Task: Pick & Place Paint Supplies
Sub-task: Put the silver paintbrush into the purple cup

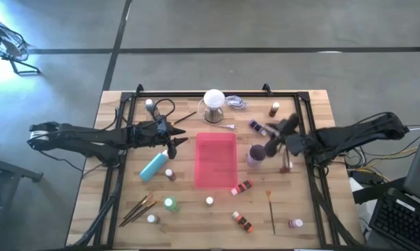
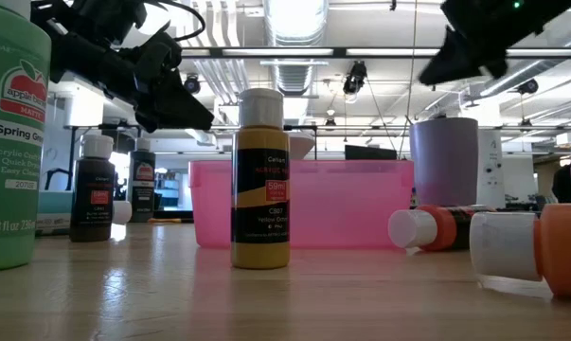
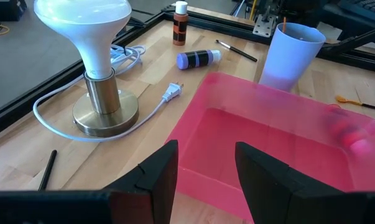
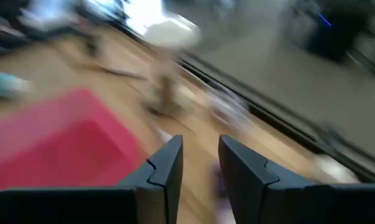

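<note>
Paint bottles and brushes lie scattered around a pink tray [image 1: 215, 159]: a teal bottle [image 1: 154, 166] lying left of it, a green one [image 1: 170, 203], a yellow one [image 2: 260, 194] standing near the front, a purple one [image 3: 198, 58] lying on its side, and brown-handled brushes [image 1: 138, 208]. My left gripper [image 3: 206, 149] hovers open over the tray's left edge, nothing between its fingers. My right gripper [image 4: 199, 146] is up in the air beyond the tray's right side, above a lavender cup [image 1: 255, 155], fingers apart and holding nothing.
A white ball-topped stand [image 1: 214, 104] with its cord stands behind the tray. A black frame [image 1: 304, 104] borders the wooden table. Orange bottles [image 1: 242, 187] lie right of the tray's front, and one brush [image 1: 271, 209] lies at the front right.
</note>
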Controlling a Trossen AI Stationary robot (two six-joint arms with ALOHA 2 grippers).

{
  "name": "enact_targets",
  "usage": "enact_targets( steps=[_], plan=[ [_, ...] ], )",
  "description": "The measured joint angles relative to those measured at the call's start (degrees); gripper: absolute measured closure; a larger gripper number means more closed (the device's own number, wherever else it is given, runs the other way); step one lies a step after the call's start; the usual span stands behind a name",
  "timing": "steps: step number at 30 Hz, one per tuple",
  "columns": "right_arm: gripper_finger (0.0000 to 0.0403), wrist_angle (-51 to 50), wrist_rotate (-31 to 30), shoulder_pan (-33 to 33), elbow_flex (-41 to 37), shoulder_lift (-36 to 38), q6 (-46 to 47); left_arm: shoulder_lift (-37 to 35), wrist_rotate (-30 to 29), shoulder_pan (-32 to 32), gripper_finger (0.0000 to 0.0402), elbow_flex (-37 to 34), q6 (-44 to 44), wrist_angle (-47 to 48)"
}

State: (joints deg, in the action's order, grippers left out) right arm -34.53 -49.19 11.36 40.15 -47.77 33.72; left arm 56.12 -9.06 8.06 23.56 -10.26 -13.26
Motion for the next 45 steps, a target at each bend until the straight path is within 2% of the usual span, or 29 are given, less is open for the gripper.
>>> enact_targets(
  steps=[2,4,8,15,22,27,30,37,45],
  plan=[
    [0.0297,-13.1,0.1,-2.2,4.0,0.4,7.6,0.0,0.0,0.0,0.0236,0.0,0.0,0.0],
    [0.029,-21.9,2.1,-4.9,6.3,0.6,13.6,0.0,0.0,0.0,0.0236,0.0,0.0,0.0],
    [0.0275,-29.6,8.1,-11.8,7.1,0.5,17.3,0.0,0.0,0.0,0.0236,0.0,0.0,0.0],
    [0.0255,-29.8,13.0,-26.7,3.3,0.4,14.9,0.0,0.0,0.0,0.0236,0.0,0.0,0.0],
    [0.0243,-25.5,24.2,-40.1,0.0,0.0,7.3,0.0,0.0,0.0,0.0236,0.0,0.6,0.0],
    [0.0255,-19.6,33.9,-47.9,-3.0,-1.7,1.2,0.0,0.0,0.0,0.0236,0.0,0.6,0.0],
    [0.0271,-17.3,36.1,-51.8,-4.6,-3.4,-0.7,0.0,0.0,0.0,0.0236,0.0,0.6,0.0],
    [0.0307,-16.8,37.9,-55.4,-5.7,-8.4,-0.7,0.0,0.0,0.0,0.0236,0.0,0.7,0.0],
    [0.0312,-12.5,37.8,-55.6,-5.8,-15.3,1.8,0.0,0.0,0.0,0.0236,0.0,0.7,0.0]
  ],
)
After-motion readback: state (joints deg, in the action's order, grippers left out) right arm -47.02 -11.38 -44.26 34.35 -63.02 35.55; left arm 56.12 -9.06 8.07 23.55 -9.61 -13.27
